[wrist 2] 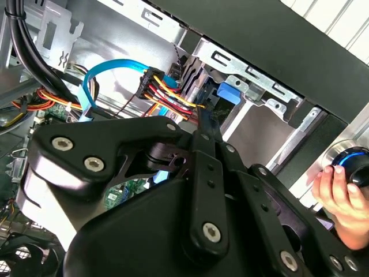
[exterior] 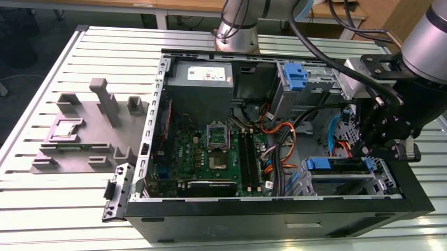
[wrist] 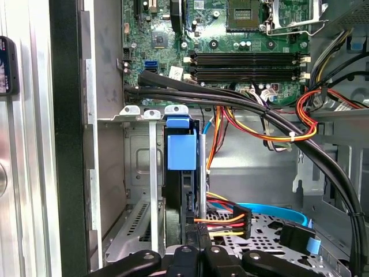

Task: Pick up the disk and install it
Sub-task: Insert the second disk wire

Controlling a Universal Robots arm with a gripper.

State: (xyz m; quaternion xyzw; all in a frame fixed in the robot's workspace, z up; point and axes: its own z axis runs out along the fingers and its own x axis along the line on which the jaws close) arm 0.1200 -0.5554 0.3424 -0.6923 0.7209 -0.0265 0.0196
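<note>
Exterior view: an open computer case (exterior: 279,212) lies on its side on the slatted tabletop (exterior: 63,209), so the interior faces up and the arm can reach in from above. The pincer (exterior: 373,149) hangs at right of frame, over the drive cage (exterior: 342,180) at the case's lower right corner. A blue-framed part (exterior: 323,164) sits at the cage top, just beside the pincer; it is judged to be the disk's carrier.

Second wrist view: the pincer's black linkage (wrist 2: 190,190) covers the lower half of the frame. The pincer is clenched. A hand (wrist 2: 340,196) rests at lower right, outside the case.

First wrist view: the disk (wrist: 183,173) stands edge-on in a cage slot at centre frame, its blue tab uppermost. Power cables (wrist: 228,219) plug in near its lower end.
</note>
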